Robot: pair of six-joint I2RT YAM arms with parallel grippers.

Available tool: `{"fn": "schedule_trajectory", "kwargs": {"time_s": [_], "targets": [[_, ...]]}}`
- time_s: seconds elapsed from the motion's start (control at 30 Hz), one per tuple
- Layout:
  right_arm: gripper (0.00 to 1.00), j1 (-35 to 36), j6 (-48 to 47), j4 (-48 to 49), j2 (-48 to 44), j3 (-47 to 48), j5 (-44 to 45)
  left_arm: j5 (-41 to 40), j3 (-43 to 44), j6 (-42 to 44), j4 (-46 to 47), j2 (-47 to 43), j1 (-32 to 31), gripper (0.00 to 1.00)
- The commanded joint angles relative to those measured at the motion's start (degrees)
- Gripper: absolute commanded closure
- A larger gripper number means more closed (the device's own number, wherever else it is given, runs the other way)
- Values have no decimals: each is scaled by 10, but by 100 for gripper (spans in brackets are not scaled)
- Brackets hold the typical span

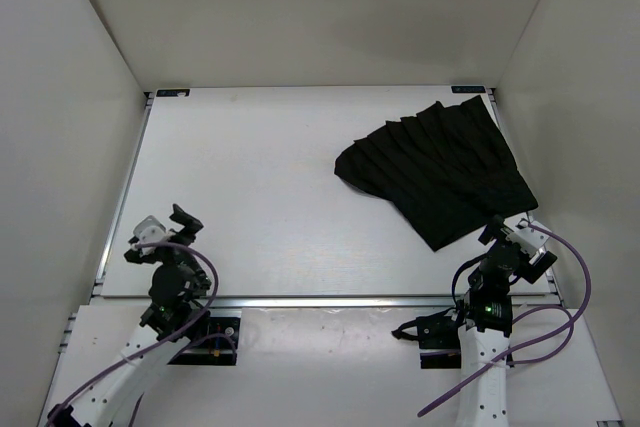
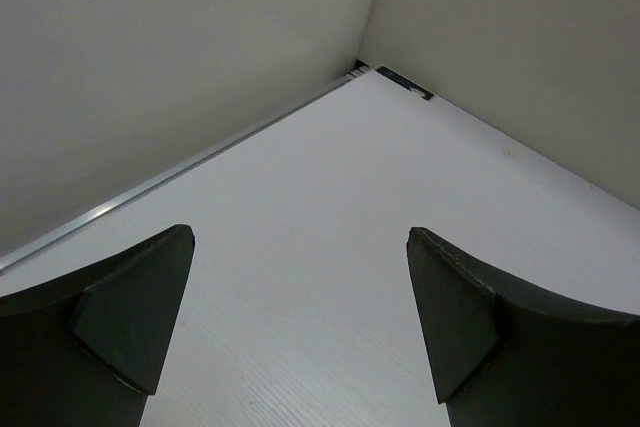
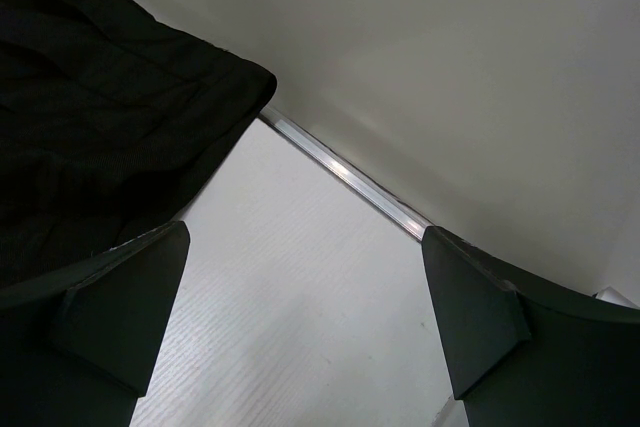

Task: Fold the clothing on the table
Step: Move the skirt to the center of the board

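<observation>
The clothing, a black pleated skirt, lies spread in a fan on the table at the far right, its narrow waist edge pointing to the front right. A corner of the clothing fills the upper left of the right wrist view. My right gripper stands open near the table's front right, just beside the skirt's near corner, nothing between its fingers. My left gripper stands open at the front left, far from the skirt, with only bare table between its fingers.
White enclosure walls rise close around the table on the left, back and right. Metal edge rails run along the sides, and a dark corner mark sits at the far left corner. Cables loop along both arms.
</observation>
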Motion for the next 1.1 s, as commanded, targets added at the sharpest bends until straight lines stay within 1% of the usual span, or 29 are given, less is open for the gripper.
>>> {"fn": "schedule_trajectory", "kwargs": {"time_s": [0.0,0.03,0.07,0.1,0.13,0.17,0.2,0.23,0.27,0.3,0.33,0.37,0.4,0.43,0.47,0.53,0.57,0.6,0.63,0.7,0.73,0.77,0.8,0.83,0.87,0.97,1.03,1.07], "targets": [[1,0,3,34,-4,-25,8,86,-46,87,-3,11,-29,1],[1,-1,6,31,-2,-26,8,66,-36,61,4,6,-23,1],[1,-1,4,30,-4,-27,12,32,-32,55,37,-6,-16,1],[1,1,4,30,-4,-22,9,12,-39,55,145,-5,-9,2],[1,-1,6,34,-2,-29,8,11,-57,73,239,1,1,1],[1,-2,5,31,-3,-24,8,83,-69,98,273,-2,19,1],[1,-2,6,31,-4,-25,11,202,-83,185,319,1,25,2],[1,0,3,31,-1,-25,7,265,-90,243,348,0,30,1],[1,-1,3,30,-1,-24,8,378,-122,251,436,2,30,1],[1,-2,6,30,1,-27,8,446,-151,231,489,5,33,1],[1,0,5,31,-3,-24,8,442,-141,150,487,6,36,1],[1,-1,4,30,-3,-26,11,391,-126,97,479,8,40,1],[1,-1,3,30,-4,-24,8,361,-136,51,489,2,44,1],[1,0,6,31,-1,-24,8,366,-152,58,530,-2,48,1],[0,-1,5,32,-2,-29,8,372,-150,62,534,-2,43,1],[1,-2,3,31,-4,-23,11,426,-147,82,557,5,40,1],[1,-1,5,32,-2,-22,8,465,-148,117,550,5,44,1],[0,-1,4,30,-2,-22,12,488,-147,146,539,-1,41,1],[1,2,4,27,-4,-24,7,516,-148,148,532,2,44,1],[1,1,5,31,-4,-27,9,489,-147,73,524,6,48,1],[1,-2,4,32,-2,-24,8,439,-147,-10,520,3,51,1],[1,2,6,31,-1,-22,8,364,-148,-55,519,2,52,1],[0,-1,7,32,-4,-24,8,321,-147,-135,499,1,51,2],[1,0,3,31,1,-23,7,277,-149,-161,477,3,43,1],[0,1,7,31,-1,-24,8,253,-147,-171,465,2,39,2],[1,1,5,31,-4,-23,9,204,-143,-242,406,3,24,1],[1,1,8,27,-4,-24,11,215,-146,-253,400,2,16,1],[1,-12,4,28,-1,-23,-4,246,-146,-262,389,3,15,1]]}}
